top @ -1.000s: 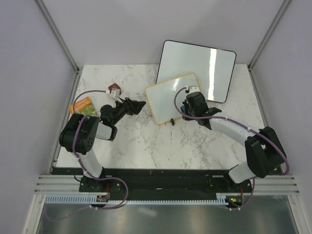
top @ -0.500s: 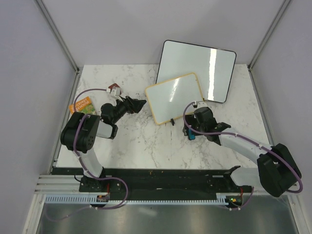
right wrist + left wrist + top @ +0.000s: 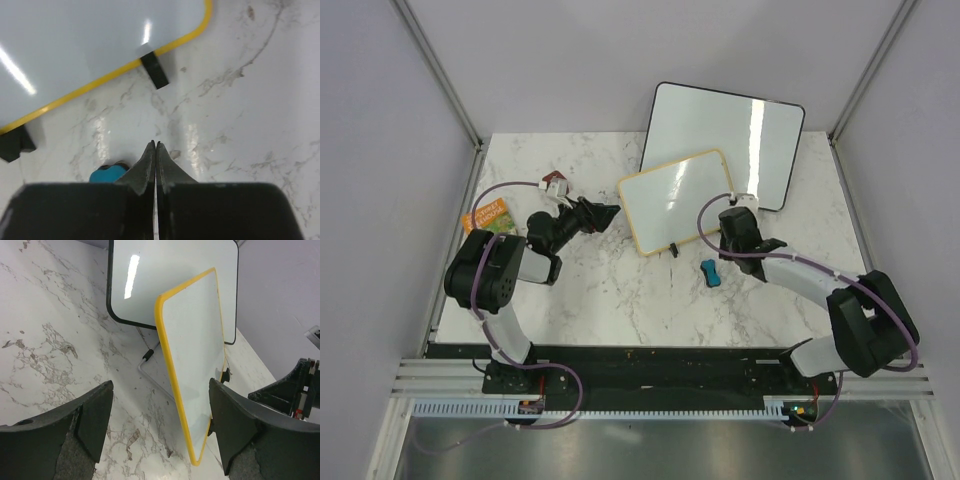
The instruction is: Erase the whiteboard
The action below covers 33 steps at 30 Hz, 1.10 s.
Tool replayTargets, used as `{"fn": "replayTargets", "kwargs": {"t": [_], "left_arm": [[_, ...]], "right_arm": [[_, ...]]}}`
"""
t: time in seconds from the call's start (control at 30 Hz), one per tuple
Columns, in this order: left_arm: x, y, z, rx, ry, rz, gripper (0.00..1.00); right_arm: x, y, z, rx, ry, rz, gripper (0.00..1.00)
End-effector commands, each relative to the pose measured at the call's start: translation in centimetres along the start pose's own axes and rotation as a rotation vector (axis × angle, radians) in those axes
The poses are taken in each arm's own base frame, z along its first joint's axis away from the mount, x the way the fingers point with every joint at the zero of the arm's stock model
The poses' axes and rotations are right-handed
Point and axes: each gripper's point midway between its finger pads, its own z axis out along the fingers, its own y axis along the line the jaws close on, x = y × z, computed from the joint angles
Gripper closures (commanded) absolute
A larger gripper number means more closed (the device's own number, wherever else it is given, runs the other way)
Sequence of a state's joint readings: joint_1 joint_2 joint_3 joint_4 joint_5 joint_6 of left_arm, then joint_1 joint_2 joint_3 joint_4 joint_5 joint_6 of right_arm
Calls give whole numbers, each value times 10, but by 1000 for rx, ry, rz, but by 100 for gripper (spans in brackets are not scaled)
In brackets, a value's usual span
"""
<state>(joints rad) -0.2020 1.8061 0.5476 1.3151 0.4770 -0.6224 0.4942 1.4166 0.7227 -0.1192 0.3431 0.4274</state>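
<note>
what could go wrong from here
1. The blue eraser lies loose on the table while the right gripper is shut on nothing; moving low, it might knock the eraser away.
2. The whiteboard stands tilted on small feet, the open left gripper close to its edge; a nudge could tip it.

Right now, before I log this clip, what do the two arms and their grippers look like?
Both arms, left and right, have bulky black joint housings joined by white links. A purple cable loops along each one. The left gripper has broad, dark grey, curved fingers. The right gripper has black fingers that taper to thin tips.
</note>
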Motion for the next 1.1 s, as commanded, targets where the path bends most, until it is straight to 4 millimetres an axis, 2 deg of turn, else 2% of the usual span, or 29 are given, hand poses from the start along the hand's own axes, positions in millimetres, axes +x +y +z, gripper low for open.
{"fn": "replayTargets", "kwargs": {"t": [0.0, 0.13, 0.27, 0.37, 0.63, 0.73, 0.93, 1.07], "left_arm": [[-29, -14, 5, 79, -96, 85, 18], [-28, -15, 8, 96, -87, 82, 17], [-29, -14, 8, 96, -87, 81, 17], [-30, -13, 6, 95, -90, 81, 17], [-30, -12, 6, 99, -89, 79, 18], [-30, -11, 6, 97, -90, 77, 18], [-29, -11, 5, 96, -88, 76, 18], [-30, -11, 5, 96, -91, 76, 18]], "right_arm": [[-53, -30, 9, 116, -125, 124, 100], [-76, -29, 21, 124, -142, 125, 100], [-74, -27, 44, 134, -110, 97, 100], [-65, -29, 58, 138, -76, 106, 100], [-75, -33, 62, 136, -93, 117, 100], [-71, -29, 69, 122, -75, 115, 100], [-58, -15, 80, 54, -25, 127, 100], [-60, 1, 80, -31, -20, 145, 100]]}}
